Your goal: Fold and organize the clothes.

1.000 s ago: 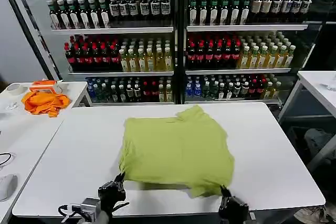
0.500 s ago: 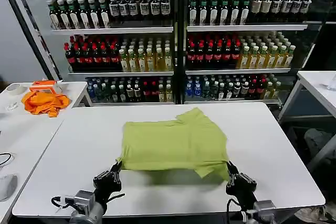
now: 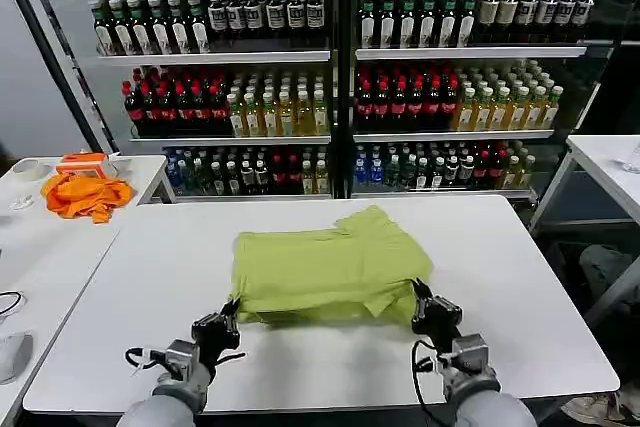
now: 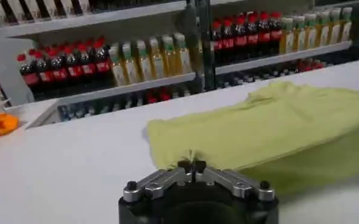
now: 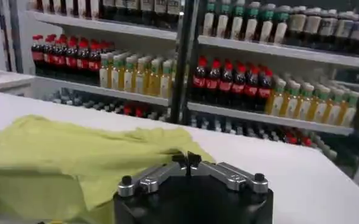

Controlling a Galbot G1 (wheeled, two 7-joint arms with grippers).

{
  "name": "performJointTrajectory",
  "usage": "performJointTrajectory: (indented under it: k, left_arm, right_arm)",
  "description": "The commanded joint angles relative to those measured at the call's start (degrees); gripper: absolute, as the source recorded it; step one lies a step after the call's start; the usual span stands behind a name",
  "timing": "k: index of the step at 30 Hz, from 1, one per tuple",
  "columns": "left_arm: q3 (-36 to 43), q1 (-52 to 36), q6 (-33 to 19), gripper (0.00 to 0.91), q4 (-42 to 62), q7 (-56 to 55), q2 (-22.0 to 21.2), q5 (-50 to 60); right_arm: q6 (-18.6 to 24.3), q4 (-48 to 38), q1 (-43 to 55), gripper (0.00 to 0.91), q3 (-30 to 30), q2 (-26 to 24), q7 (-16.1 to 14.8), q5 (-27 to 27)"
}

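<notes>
Shelves of bottled drinks are filling the wall beyond the white tabletop (image 3: 520, 277) where I am working. Lying in the middle of it is the lime-green soft fabric short-sleeved shirt (image 3: 325, 265), its near hem raised off the surface and reaching right up to my jaws on both sides.

My left gripper (image 3: 229, 315) is pinching the near left corner of the hem; in the left wrist view (image 4: 192, 165) its jaws are shut down to a sliver with a small tuck of green cloth between them. My right gripper (image 3: 421, 299) is doing the same at the near right corner, and the right wrist view (image 5: 188, 159) is showing its jaws closed tight, with the fabric bunching just ahead of them.

I am judging the fold to be midway, with the lifted hem hanging between my two pinches. Both bites are looking thin, so a corner could be slipping free if I am pulling the cloth taut. If one arm is travelling faster than the other, the fold line will be coming out skewed. On the right the layers are already looking rumpled, and dragging low could be bunching them further or sliding the whole shirt away from my jaws.
</notes>
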Motion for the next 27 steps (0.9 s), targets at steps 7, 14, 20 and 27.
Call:
performJointTrajectory:
  k: [7,14,20,27]
  left_arm:
    - [2.5,-6.8,-0.5,0.635,9.0,-0.1,-0.9,0.4]
    - [0.1,-2.1,-0.2,0.907,6.0,-0.5,-2.0,0.5]
    - [-2.4,1.9,-0.3,0.907,2.7,-1.2,-3.5,0.4]
    - [-2.3,0.7,-0.4,0.907,4.9,-1.5,-3.9,-0.2]
  right_arm:
    - [0.1,-9.9,4.9,0.907,-3.6,3.5,-1.0,-6.5]
    - [1.6,-5.6,0.1,0.907,-1.1,3.7,-2.5,-5.6]
    - [1.0,0.0,-6.2,0.907,3.4,3.8,-2.2,-4.2]
    - [-6.6,0.1,-7.8,0.907,6.2,5.0,-1.1,1.1]
